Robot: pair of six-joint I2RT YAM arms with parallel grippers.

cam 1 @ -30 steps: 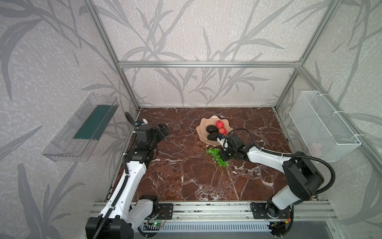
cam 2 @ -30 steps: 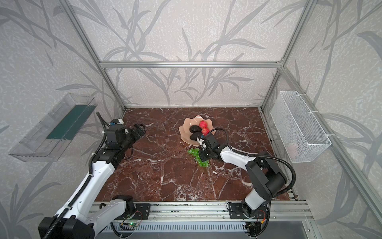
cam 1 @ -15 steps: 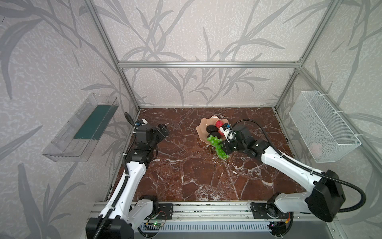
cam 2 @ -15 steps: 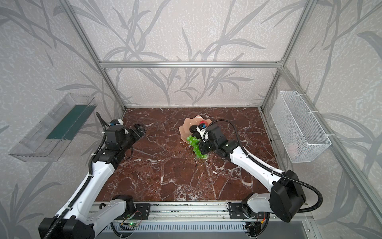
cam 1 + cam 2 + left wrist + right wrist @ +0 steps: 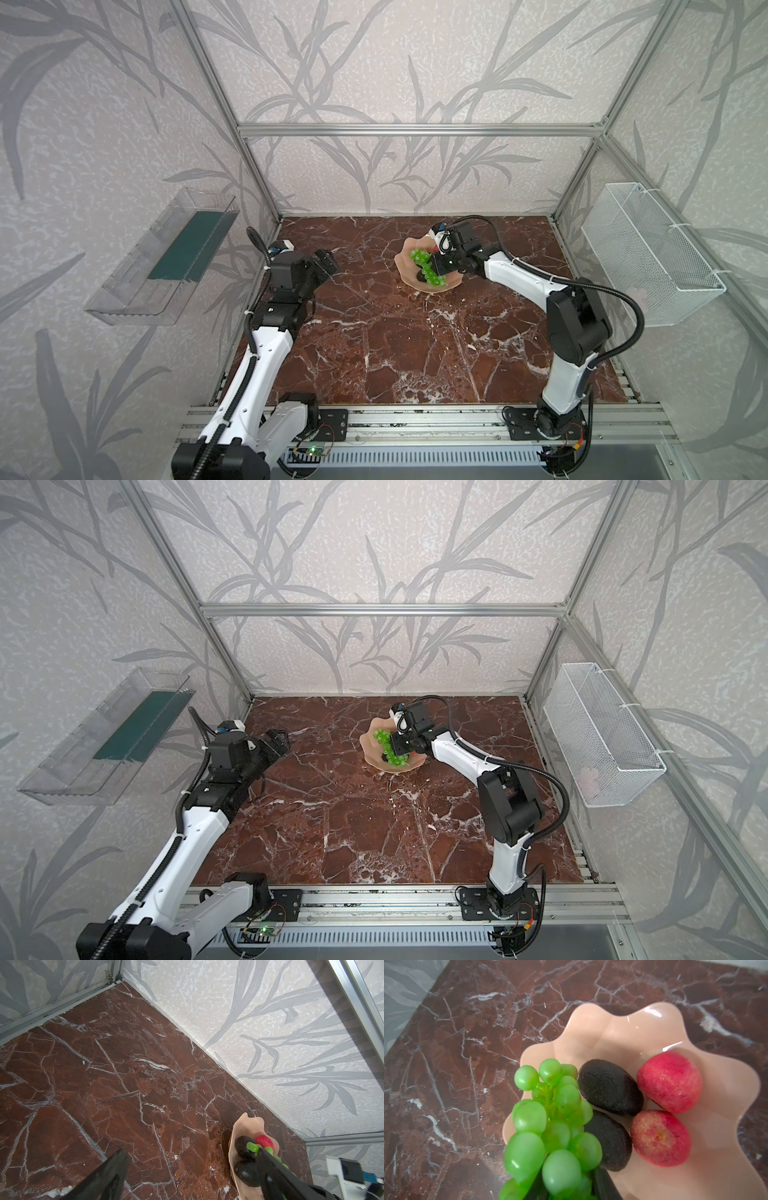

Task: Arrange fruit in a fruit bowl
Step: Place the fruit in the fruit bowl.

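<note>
Holding the green grapes (image 5: 550, 1122) in my right gripper (image 5: 569, 1184) as it starts to open over the peach bowl (image 5: 623, 1028); my left gripper (image 5: 191, 1152) hangs spread wide apart.

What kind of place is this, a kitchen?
Probably a robot lab test cell: a left arm and right arm bolted to a rail, an aluminium frame with wallpapered panels, and a fruit bowl.

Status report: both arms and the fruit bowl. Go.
Left gripper open, empty, away from fruit bowl. Right gripper starting to open around bunch of grapes over fruit bowl. Two avocados, two apples in fruit bowl. Nothing blocking.
</note>
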